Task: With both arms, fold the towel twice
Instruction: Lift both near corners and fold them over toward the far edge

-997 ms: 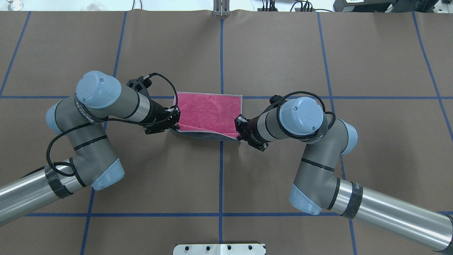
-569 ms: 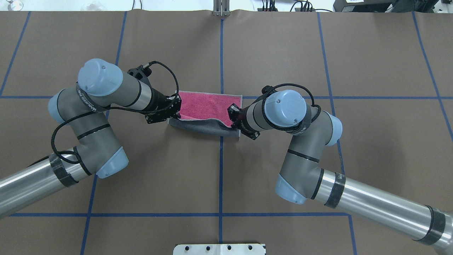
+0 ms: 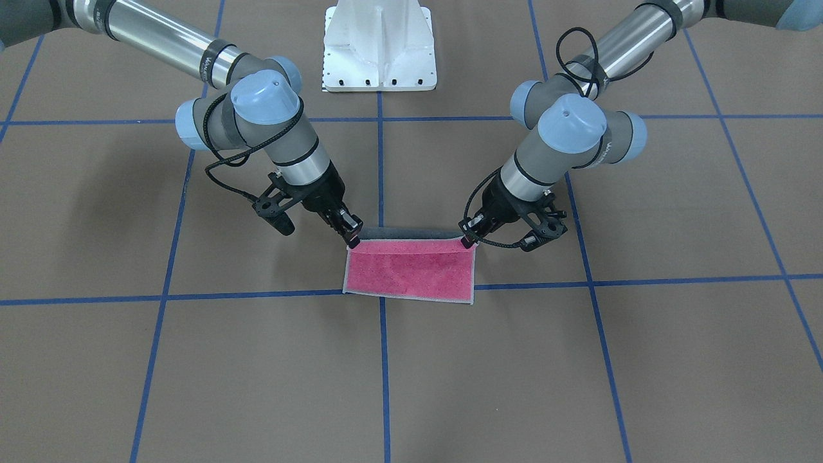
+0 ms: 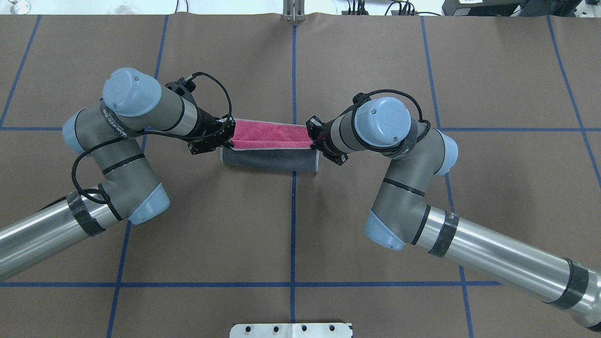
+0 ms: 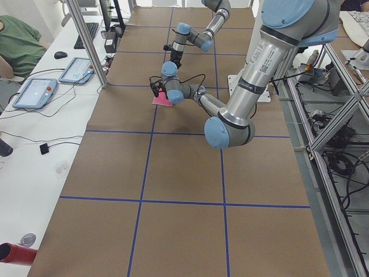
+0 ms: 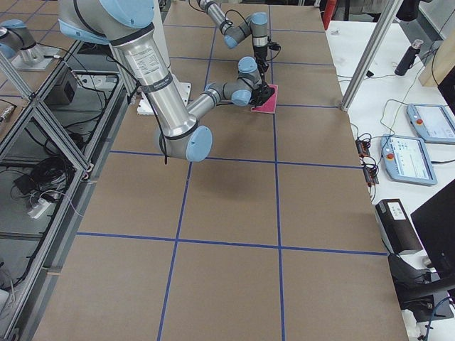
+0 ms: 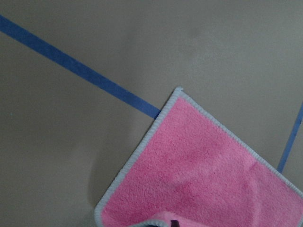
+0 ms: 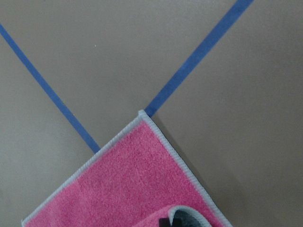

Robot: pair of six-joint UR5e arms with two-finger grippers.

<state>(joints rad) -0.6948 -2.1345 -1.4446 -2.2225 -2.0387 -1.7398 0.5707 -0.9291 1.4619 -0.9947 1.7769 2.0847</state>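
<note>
Field note: the small square terry towel, pink on one face, dark grey on the other, light grey stitched edging, sits near the middle of the brown paper-covered table, straddling the lengthwise blue tape line. Its far edge lies flat, pink side up, along the crosswise tape line. In both wrist views a far corner rests right at the tape. The robot-side edge is off the table and stretched taut between the two grippers. From overhead I read a dark grey band nearest the robot and a narrow pink strip beyond it. The left gripper is clamped on one corner of that raised edge, and the right gripper is clamped on the other. Both arms angle inward toward each other, wrists low, black cables looping off them. The white pedestal base stands well apart from the towel.
</note>
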